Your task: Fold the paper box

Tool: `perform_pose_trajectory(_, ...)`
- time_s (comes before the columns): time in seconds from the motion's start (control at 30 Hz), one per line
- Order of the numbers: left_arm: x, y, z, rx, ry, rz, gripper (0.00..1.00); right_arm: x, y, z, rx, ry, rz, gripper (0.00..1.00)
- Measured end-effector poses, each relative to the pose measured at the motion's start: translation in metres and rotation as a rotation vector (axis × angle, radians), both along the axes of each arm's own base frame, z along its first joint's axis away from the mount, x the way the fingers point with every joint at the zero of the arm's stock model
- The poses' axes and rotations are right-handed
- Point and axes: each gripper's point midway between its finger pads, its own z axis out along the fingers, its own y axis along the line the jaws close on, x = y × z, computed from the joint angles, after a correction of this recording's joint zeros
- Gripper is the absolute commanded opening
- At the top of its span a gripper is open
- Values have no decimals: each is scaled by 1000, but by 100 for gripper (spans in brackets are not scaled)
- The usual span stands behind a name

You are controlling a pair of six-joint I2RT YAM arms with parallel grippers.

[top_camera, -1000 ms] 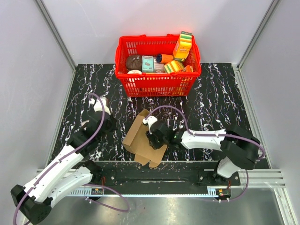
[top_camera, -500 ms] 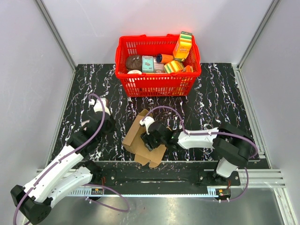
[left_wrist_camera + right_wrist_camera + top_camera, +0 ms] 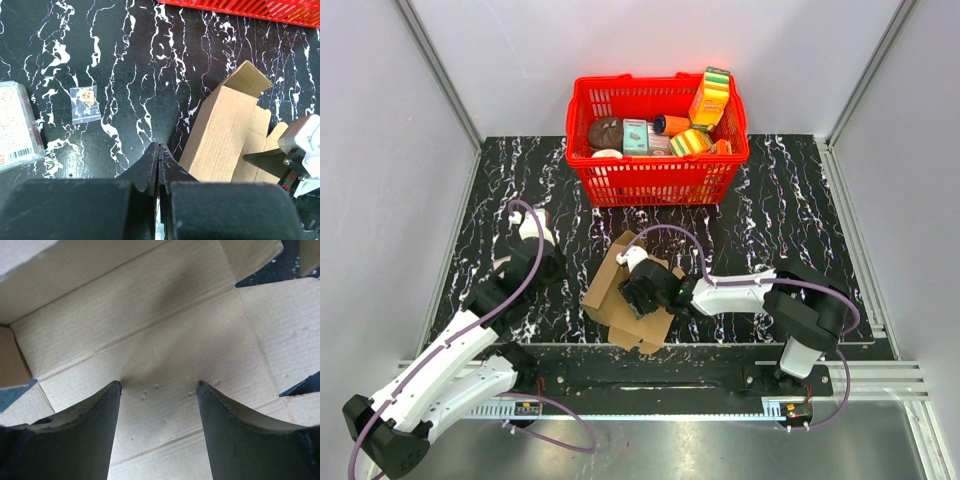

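Note:
The paper box (image 3: 606,292) is a brown cardboard sheet lying partly folded on the black marble table, with one long wall raised on its left side (image 3: 225,130). My right gripper (image 3: 632,297) is over the middle of the sheet. It stands open, both fingertips down at the inner panel (image 3: 165,330) and nothing between them (image 3: 159,386). My left gripper (image 3: 542,262) is shut and empty, and its tips (image 3: 158,146) hover just left of the box's raised wall.
A red basket (image 3: 655,180) full of colourful packages stands behind the box. In the left wrist view a small clear packet (image 3: 85,103) and a printed pack (image 3: 17,125) lie on the table to the left. Grey walls close in both sides.
My right gripper has opened and slid a little left across the cardboard. The left arm has not moved.

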Motion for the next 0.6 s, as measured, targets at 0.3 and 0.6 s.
perform_pose_trajectory(0.3, 0, 2, -2, 3, 1, 6, 1, 13, -23, 0, 25, 22, -317, 68)
perform_pose_trajectory(0.6, -1, 2, -9, 10, 12, 6, 1, 14, -58, -1, 96, 111, -797, 68)
